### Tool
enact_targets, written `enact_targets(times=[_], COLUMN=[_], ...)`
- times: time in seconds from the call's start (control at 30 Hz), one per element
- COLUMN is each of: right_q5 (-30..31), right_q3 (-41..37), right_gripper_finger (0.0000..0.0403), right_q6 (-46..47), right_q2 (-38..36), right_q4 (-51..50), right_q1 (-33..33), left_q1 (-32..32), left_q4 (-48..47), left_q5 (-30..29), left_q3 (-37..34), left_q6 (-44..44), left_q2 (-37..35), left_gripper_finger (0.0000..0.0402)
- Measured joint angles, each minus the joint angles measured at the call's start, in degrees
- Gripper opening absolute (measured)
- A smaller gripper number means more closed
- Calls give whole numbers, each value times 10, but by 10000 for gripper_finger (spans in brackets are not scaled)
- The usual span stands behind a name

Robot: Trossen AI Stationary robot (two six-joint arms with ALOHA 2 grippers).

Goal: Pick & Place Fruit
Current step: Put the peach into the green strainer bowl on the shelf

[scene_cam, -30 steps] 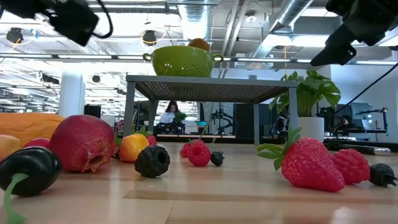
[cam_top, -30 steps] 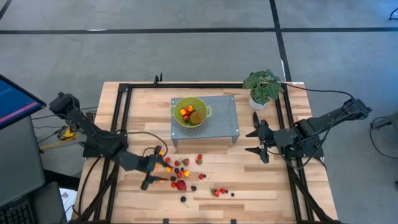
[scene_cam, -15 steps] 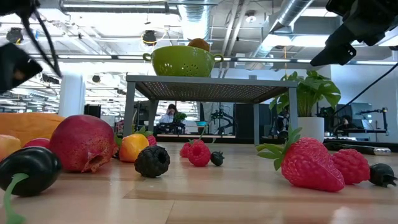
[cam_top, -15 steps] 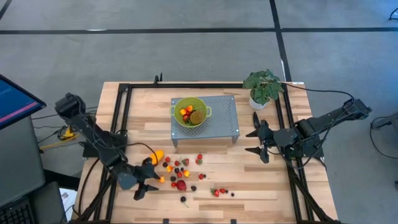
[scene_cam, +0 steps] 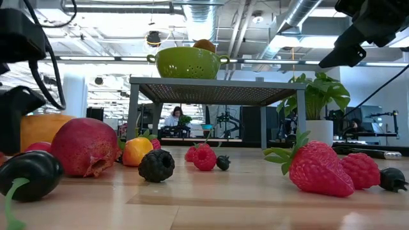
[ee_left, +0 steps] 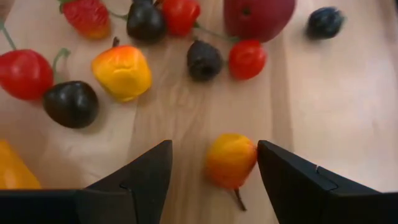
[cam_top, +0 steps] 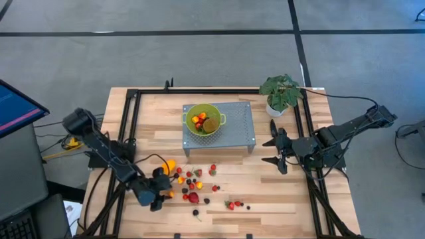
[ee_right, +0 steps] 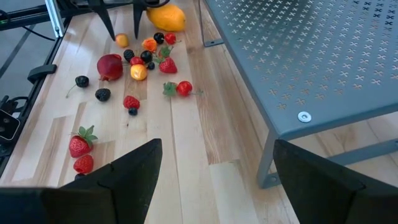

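Observation:
Small red, orange and dark fruit pieces [cam_top: 192, 182] lie scattered on the wooden table. Among them are a long orange-yellow fruit [cam_top: 169, 166] and a red round fruit [cam_top: 193, 197]. My left gripper [cam_top: 159, 189] is low at the left of this pile and open. In its wrist view the fingers of my left gripper [ee_left: 214, 149] stand on either side of a small orange fruit [ee_left: 230, 160], which lies on the table close to one finger [ee_left: 280, 168]. My right gripper [cam_top: 279, 151] waits open, high above the table's right side. A green colander [cam_top: 202, 119] with some fruit stands on a grey perforated stand [cam_top: 236, 126]. My left gripper comes slanting down at the small orange fruit, which lies on the table between its open fingers. The fruit's side [ee_left: 252, 155] is right beside one finger; whether they touch I cannot tell.
A potted plant [cam_top: 280, 93] stands at the far right behind the stand. Two strawberries and dark berries [cam_top: 232, 204] lie toward the near middle. Black rails [cam_top: 129, 126] run along the table's left and right sides. A monitor [cam_top: 16, 109] stands off the table's left.
My left gripper has come down to the table at the left of the fruit pile, shifting toward the near edge, and has rolled about its own axis. Its fingers stay apart. In the low view it now stands in front of the long orange-yellow fruit.

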Motion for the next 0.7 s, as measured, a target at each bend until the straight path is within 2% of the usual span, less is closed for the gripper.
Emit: enact_targets(times=[0.43, 0.7], right_q5=[0, 0], right_q3=[0, 0], right_gripper_finger=[301, 301], right_q6=[0, 0], right_q2=[0, 0], right_q4=[0, 0], right_q1=[0, 0], left_q1=[1, 1], left_q4=[0, 1], left_q5=[4, 4], left_q3=[0, 0], left_q6=[-1, -14], left_q2=[13, 13], left_gripper_finger=[224, 182])
